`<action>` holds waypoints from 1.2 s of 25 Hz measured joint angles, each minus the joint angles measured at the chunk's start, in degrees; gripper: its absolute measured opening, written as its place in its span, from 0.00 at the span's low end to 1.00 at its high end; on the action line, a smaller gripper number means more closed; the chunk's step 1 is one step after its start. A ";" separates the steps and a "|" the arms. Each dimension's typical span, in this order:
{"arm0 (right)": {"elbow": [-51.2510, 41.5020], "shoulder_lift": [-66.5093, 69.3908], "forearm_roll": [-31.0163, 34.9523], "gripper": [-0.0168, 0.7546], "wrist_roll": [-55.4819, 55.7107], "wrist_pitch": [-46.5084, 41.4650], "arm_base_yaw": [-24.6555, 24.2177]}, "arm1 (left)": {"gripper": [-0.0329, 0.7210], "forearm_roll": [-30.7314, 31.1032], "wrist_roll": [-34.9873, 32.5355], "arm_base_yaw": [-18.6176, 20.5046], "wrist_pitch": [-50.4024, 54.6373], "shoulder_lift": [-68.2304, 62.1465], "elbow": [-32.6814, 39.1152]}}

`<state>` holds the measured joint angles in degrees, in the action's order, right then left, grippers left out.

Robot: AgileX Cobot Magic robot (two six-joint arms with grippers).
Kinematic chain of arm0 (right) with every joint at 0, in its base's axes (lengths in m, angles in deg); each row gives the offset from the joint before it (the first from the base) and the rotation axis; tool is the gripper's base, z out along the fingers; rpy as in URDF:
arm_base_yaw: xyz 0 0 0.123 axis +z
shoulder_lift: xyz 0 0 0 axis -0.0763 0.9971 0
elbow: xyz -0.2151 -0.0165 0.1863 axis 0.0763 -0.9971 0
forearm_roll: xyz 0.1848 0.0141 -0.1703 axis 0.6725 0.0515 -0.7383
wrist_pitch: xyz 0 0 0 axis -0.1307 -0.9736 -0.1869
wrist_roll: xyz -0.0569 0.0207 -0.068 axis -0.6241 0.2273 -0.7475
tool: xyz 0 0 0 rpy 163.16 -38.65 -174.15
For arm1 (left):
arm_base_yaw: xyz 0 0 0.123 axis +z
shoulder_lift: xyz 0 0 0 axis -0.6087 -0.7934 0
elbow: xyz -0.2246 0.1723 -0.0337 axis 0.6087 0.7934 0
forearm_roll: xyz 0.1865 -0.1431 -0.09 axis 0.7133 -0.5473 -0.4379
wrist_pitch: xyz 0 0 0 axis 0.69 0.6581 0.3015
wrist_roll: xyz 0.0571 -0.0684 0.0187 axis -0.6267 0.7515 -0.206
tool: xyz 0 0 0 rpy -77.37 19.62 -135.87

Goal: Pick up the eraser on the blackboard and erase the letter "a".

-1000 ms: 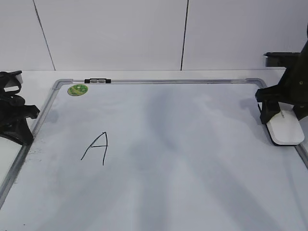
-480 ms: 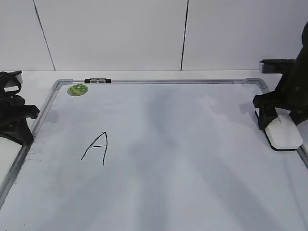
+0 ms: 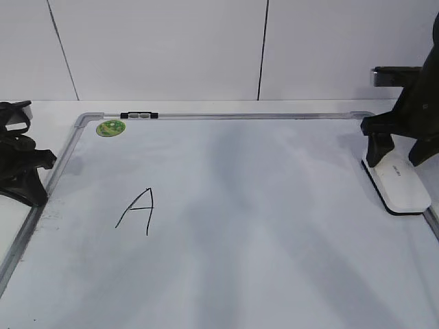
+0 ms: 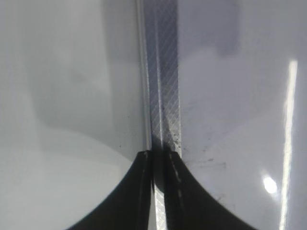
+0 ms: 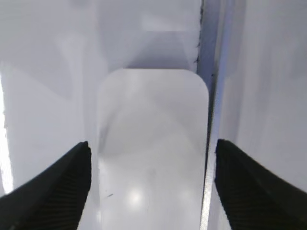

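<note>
Right wrist view: rounded glossy eraser (image 5: 152, 143), ribbed fingers (image 5: 57, 187).

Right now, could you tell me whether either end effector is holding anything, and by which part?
Nothing is held. The right end effector is open, straddling the eraser without gripping it; the left end effector is shut on nothing.

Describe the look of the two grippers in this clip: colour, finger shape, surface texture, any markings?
Both are black. The right gripper has broad fingers tapering to a point, with a fine ribbed texture. The left gripper has smooth, dark, curved fingers that narrow to thin tips. A silver-grey block sits on the right arm. No cables or markings are visible.
</note>
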<state>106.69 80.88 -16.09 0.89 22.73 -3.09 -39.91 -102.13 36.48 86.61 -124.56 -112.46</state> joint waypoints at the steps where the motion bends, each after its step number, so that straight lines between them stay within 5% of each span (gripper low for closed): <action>1: 1.07 -0.12 0.00 0.84 0.00 -1.18 0.00 | 0.10 0.00 0.00 0.00 0.00 0.00 0.00; 10: 7.64 -3.08 -0.74 0.79 0.00 -10.39 0.00 | 0.14 0.12 -0.34 0.00 0.11 0.00 0.00; 21: 7.63 -4.38 -0.74 0.79 0.00 -11.05 0.00 | 0.53 1.33 -0.73 0.00 8.03 -0.50 -6.48; 30: 6.33 -8.44 1.37 0.79 0.12 -11.05 0.00 | 0.57 5.38 2.26 0.00 21.33 4.65 -14.90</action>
<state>113.02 72.45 -14.72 1.01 11.68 -3.09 -34.53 -99.87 36.48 107.94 -119.91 -127.35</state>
